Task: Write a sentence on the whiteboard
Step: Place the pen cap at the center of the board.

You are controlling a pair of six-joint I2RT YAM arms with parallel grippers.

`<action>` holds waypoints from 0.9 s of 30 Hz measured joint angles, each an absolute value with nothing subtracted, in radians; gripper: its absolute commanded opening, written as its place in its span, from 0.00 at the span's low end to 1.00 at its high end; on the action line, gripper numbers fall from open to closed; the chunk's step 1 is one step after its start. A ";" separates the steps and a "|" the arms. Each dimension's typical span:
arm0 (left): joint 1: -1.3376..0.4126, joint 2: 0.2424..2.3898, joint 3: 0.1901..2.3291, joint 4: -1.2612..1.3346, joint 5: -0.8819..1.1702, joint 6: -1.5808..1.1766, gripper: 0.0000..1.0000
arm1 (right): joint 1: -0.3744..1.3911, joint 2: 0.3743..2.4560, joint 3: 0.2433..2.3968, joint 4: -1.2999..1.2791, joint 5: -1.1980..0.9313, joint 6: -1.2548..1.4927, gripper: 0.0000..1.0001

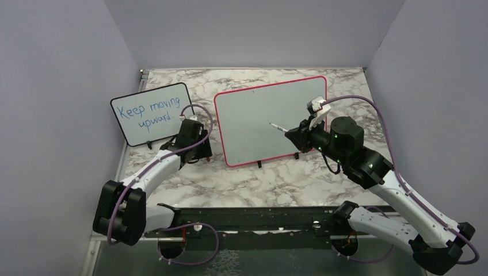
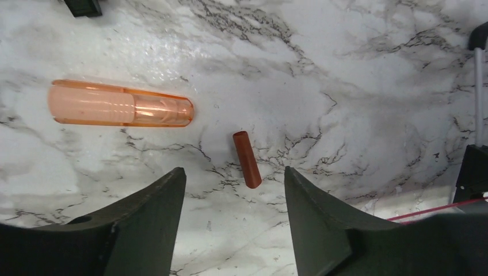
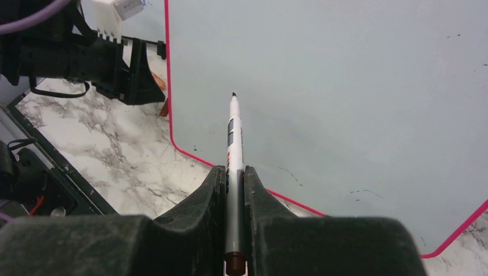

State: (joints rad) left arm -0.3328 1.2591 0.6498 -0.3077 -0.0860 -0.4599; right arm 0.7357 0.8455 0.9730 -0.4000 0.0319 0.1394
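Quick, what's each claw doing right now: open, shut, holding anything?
Left claw: open, holding nothing.
Right claw: closed on the marker, its tip pointing at the whiteboard.

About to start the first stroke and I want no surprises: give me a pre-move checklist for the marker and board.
1. Grip: ok. The right gripper is shut on the marker, barrel straight.
2. Cap off: ok. The dark tip is bare; an orange cap lies on the marble table.
3. Blank surface: ok. The whiteboard shows no writing, only faint specks.
4. Contact: cannot tell whether the tip touches the board.
5. Clearance: ok. The left gripper is open over the table, left of the whiteboard.
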 measured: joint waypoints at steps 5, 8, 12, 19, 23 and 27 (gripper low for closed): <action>-0.333 1.184 0.719 -0.366 -0.118 -0.404 0.74 | 0.736 0.860 0.980 -0.407 0.032 0.138 0.01; -0.333 1.121 0.779 -0.383 -0.135 -0.364 0.99 | 0.736 0.871 0.989 -0.409 0.031 0.138 0.01; -0.333 1.049 0.842 -0.400 -0.152 -0.304 0.99 | 0.736 0.883 0.999 -0.410 0.029 0.138 0.01; -0.328 1.032 0.977 -0.454 -0.149 -0.210 0.99 | 0.736 0.906 1.028 -0.413 0.011 0.139 0.01; -0.311 1.061 1.084 -0.458 -0.086 -0.150 0.99 | 0.736 0.914 1.039 -0.413 -0.004 0.139 0.01; -0.270 1.123 1.192 -0.450 0.047 -0.092 0.99 | 0.736 0.917 1.045 -0.413 -0.017 0.141 0.01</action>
State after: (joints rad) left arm -0.2695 1.1229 1.1923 -0.4503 0.0475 -0.0921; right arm 0.7357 0.9169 1.0447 -0.4129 -0.0170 0.1410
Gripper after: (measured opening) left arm 0.988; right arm 0.157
